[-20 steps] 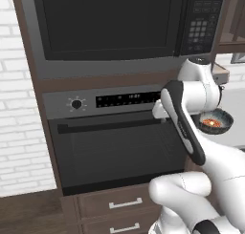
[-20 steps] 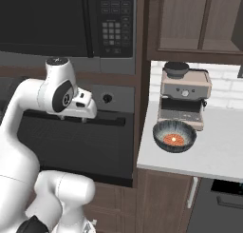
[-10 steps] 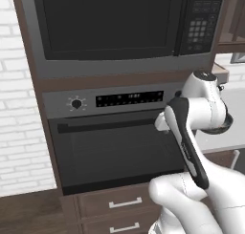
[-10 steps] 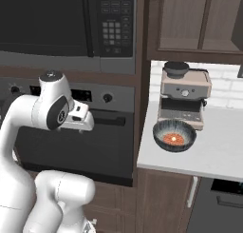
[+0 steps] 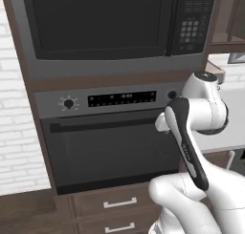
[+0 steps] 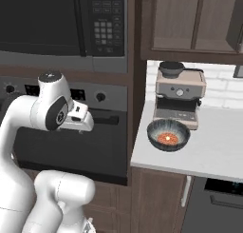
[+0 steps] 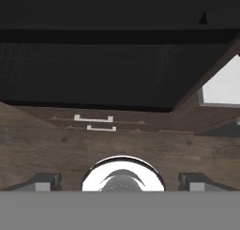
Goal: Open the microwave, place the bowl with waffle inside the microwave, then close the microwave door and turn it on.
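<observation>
Hand view: end effector (image 7: 120,182) spread wide over wood-grain drawers; right base view: round striped bowl (image 6: 168,135) sits on smooth white counter (image 6: 213,151).

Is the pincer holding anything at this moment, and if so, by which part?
Nothing is held. The pincer is open and empty, in front of the oven; the bowl sits on the counter.

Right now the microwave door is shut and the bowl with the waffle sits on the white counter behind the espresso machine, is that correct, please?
Not quite: the bowl sits in front of the espresso machine, as the right base view shows. The microwave door is indeed shut, and the white counter is right.
</observation>
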Tool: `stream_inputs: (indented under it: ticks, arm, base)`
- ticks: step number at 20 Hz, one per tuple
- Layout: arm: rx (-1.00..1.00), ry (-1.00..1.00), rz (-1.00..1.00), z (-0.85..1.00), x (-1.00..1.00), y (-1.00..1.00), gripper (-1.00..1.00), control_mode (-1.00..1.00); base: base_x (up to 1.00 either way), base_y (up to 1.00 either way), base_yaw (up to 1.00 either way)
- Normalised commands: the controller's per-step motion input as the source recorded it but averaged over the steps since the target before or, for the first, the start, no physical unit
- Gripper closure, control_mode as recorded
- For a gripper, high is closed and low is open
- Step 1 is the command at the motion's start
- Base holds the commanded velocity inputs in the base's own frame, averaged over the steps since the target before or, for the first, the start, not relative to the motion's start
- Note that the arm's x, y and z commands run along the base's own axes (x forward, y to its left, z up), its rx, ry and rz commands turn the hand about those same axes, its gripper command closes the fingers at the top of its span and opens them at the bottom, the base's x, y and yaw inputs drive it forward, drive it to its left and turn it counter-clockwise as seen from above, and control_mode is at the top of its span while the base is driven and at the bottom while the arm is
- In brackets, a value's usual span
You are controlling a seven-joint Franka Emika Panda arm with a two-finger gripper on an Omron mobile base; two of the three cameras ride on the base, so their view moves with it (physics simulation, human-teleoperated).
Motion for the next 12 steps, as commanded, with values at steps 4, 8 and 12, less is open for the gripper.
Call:
stream_inputs:
  ticks: [4, 8, 12]
  arm:
    - [0.00, 0.00, 0.00, 0.00, 0.00, 0.00, -1.00, 1.00]
    - [0.00, 0.00, 0.00, 0.00, 0.00, 0.00, -1.00, 1.00]
    - [0.00, 0.00, 0.00, 0.00, 0.00, 0.00, -1.00, 1.00]
  base:
    - [-0.29, -0.50, 0.07]
    - [-0.37, -0.56, 0.12]
    - [-0.33, -0.51, 0.17]
